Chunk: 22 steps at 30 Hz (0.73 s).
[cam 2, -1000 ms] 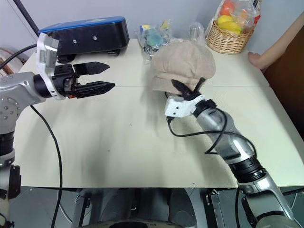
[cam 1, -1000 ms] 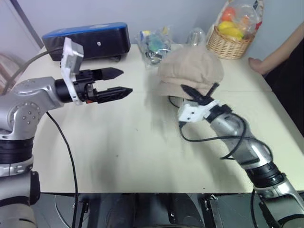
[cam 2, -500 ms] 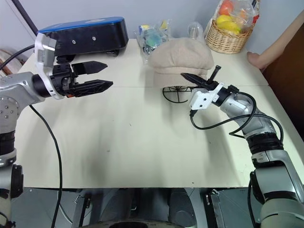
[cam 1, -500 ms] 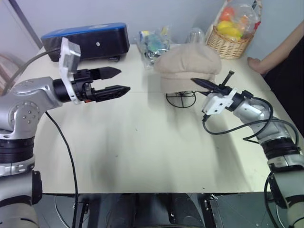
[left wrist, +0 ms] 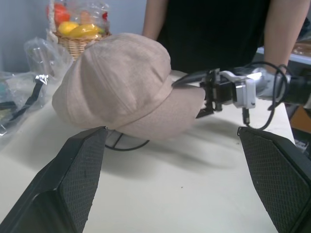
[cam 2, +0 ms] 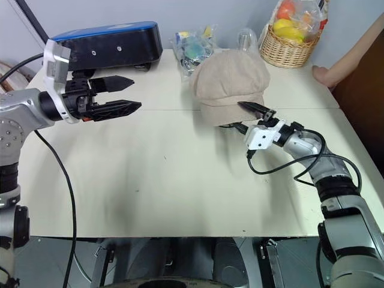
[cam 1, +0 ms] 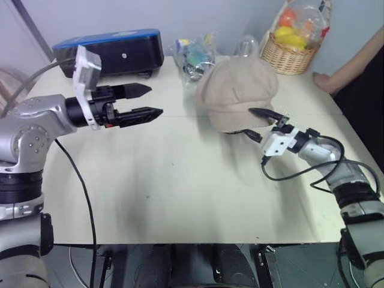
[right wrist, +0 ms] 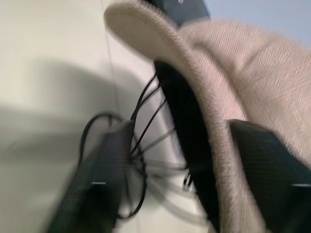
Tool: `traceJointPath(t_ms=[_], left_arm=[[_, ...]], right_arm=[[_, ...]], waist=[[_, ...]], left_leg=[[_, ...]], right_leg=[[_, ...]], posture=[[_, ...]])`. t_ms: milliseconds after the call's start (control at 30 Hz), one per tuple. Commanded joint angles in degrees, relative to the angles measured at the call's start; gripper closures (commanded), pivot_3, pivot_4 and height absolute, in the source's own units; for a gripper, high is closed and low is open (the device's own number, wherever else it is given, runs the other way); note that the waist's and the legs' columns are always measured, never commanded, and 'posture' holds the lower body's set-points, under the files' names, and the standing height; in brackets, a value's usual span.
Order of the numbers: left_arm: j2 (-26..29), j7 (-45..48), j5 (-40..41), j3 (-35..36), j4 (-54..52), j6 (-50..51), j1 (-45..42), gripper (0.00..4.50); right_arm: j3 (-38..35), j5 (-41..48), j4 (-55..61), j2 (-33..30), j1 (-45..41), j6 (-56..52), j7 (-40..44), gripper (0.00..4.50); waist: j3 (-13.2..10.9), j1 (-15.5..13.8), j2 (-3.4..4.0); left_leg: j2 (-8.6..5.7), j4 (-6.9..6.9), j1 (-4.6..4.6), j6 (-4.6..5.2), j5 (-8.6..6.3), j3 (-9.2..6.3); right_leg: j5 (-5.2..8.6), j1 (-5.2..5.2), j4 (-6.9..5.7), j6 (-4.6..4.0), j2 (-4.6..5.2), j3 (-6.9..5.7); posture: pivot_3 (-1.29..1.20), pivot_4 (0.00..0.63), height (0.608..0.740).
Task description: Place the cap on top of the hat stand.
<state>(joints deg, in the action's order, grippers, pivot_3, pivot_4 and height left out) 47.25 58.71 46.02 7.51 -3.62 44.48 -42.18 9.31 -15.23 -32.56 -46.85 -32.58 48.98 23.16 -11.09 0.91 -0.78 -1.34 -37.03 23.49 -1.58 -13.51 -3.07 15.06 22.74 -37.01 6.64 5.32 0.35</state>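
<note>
Puffy beige fabric cap (cam 1: 238,90) sits on black wire-globe hat stand (right wrist: 146,160), brim between parted R gripper (cam 2: 247,117) jaws, ungripped; L gripper (cam 1: 146,101) jaws wide, empty, well apart — placement looks done, R only needs to back off.

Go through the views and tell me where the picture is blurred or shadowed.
Right wrist view: smeared, the cap brim and the hat stand wires soft. Left wrist view: the cap is sharp, and the left tool's fingers up close are fairly sharp; a shadow lies on the table under the brim. Both eye views: fairly sharp, with a soft shadow under the right tool.
</note>
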Motion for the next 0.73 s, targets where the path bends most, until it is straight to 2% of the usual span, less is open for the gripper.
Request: traceJointPath(t_ms=[33,133,233,333,400,533,733], left_arm=[[0.65,0.99,-0.73,0.99,0.13,-0.58,-2.03,0.0],[0.77,1.79,-1.33,1.11,0.96,-0.91,-2.16,0.0],[0.95,2.72,-2.07,1.36,1.97,-1.5,-2.15,0.0],[1.05,3.46,-2.56,1.7,2.54,-1.79,-2.05,0.0],[1.15,3.86,-2.75,1.88,2.87,-1.99,-1.97,0.0],[1.17,4.23,-2.98,2.37,3.26,-2.19,-2.04,0.0],[1.92,4.02,-3.9,3.31,2.77,-3.02,-1.13,0.0]], right_arm=[[-5.25,5.98,13.35,-5.13,5.57,-6.75,4.7,0.04],[-9.77,14.69,26.55,-9.68,12.72,-17.85,10.74,0.04],[-18.06,35.22,39.72,-17.12,20.09,-40.17,21.64,0.04],[-26.19,52.94,43.86,-23.21,21.98,-60.98,29.77,0.04],[-29.45,60.87,42.44,-26.16,20.27,-72.22,33.12,0.04],[-30.35,68.51,36.88,-27.74,13.11,-85.95,36.17,0.04],[-27.39,65.8,32.2,-24.83,8.34,-90.56,38.41,0.04]], waist=[[0.0,-0.06,0.0],[-0.01,0.01,0.02],[-0.03,0.04,0.06],[-0.04,-0.04,0.05],[-0.05,-0.09,0.03],[-0.05,-0.17,0.03],[-0.06,-0.23,0.02]], left_leg=[[0.0,0.0,0.0,0.0,0.0,0.0],[0.01,0.0,-0.01,0.01,-0.01,0.01],[0.07,0.0,-0.03,0.02,-0.01,0.01],[0.2,-0.01,-0.04,0.05,-0.03,0.02],[0.24,-0.02,-0.08,0.06,-0.03,0.01],[0.26,-0.01,-0.08,0.07,-0.04,0.02],[0.21,0.02,0.02,0.08,-0.05,0.1]], right_leg=[[0.0,0.0,0.0,0.0,0.0,0.0],[0.01,-0.01,-0.01,0.01,0.0,0.02],[0.01,-0.01,-0.04,0.01,-0.02,0.04],[0.01,-0.06,-0.02,0.0,0.02,0.05],[0.08,-0.11,0.03,-0.14,0.02,0.03],[0.11,-0.11,0.08,-0.19,0.04,0.02],[0.11,-0.02,0.19,-0.18,0.08,0.03]], posture=[[0.0,0.15,0.74],[0.0,0.15,0.74],[0.0,0.15,0.74],[0.0,0.15,0.74],[0.0,0.15,0.74],[0.0,0.15,0.74],[0.0,0.15,0.74]])
